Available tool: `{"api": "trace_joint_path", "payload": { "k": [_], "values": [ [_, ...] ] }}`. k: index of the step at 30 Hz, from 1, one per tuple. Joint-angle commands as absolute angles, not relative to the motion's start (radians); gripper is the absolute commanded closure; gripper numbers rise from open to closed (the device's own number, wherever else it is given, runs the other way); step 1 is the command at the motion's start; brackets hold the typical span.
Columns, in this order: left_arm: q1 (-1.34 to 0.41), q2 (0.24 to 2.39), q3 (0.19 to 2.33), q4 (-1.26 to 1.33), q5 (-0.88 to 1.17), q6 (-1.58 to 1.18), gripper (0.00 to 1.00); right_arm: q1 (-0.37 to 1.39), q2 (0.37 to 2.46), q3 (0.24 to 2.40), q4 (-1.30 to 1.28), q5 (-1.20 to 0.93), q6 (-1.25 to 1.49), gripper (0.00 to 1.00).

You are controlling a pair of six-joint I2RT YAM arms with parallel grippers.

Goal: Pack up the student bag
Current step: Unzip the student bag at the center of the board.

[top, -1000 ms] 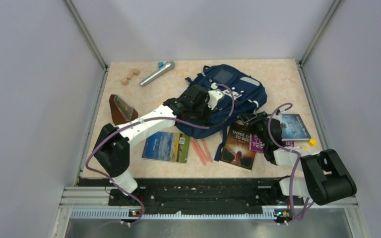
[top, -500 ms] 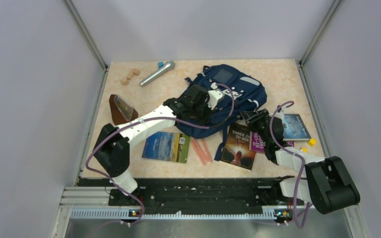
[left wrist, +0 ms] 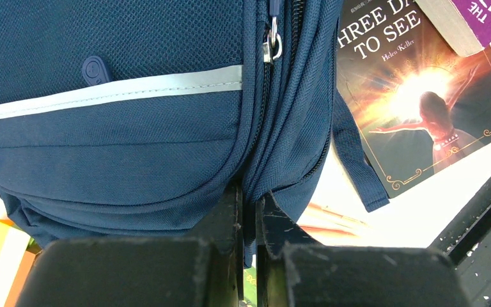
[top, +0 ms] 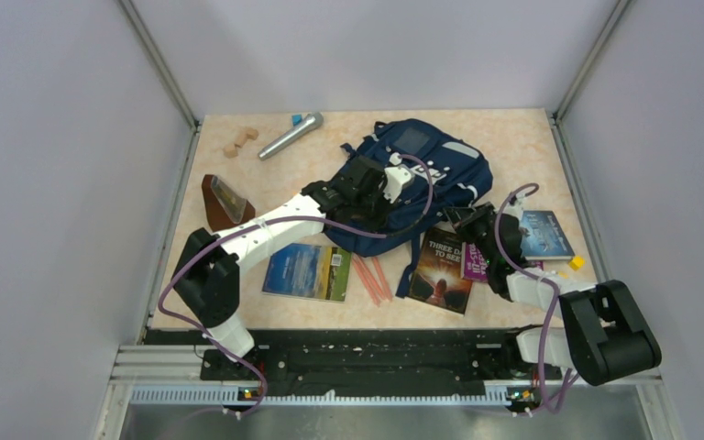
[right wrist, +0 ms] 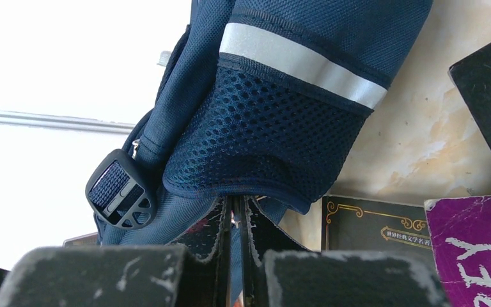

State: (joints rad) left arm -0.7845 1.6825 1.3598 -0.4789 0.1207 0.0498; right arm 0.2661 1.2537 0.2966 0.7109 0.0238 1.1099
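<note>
Tabletop (top: 280, 183) bears student bag (top: 445, 170), pinched by left end effector (left wrist: 248, 206), right end effector (right wrist: 234, 210).

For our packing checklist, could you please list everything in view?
student bag: one, navy with grey stripes, far centre
microphone: one, silver, far left
small blue item: one, blue, by the microphone's head
wooden blocks: cluster, tan, left of the microphone
brown wedge: one, brown, left edge
green book: one, green-blue, near left
sticks: few, pink-orange, right of that book
Three Days to See book: one, dark, before the bag
purple book: one, purple, overlapping the dark book
blue book: one, blue, right side
yellow pieces: two, yellow, right edge
left gripper: black, shut on the bag
right gripper: black, shut on the bag
</note>
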Motion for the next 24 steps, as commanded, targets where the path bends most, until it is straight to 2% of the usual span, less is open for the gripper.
{"api": "trace_joint_path", "payload": {
  "k": [1,13,24],
  "values": [
    [-0.788,1.636,1.41,-0.436,0.166,0.003,1.0,0.266,1.236,0.327,0.78,0.04,1.056,1.0],
    [-0.787,1.644,1.401,-0.415,0.173,-0.037,1.0,0.396,1.151,0.293,0.791,0.15,0.915,1.0],
    [-0.788,1.652,1.398,-0.41,0.167,-0.043,1.0,0.463,1.151,0.269,0.826,0.134,0.899,1.0]
  ]
}}
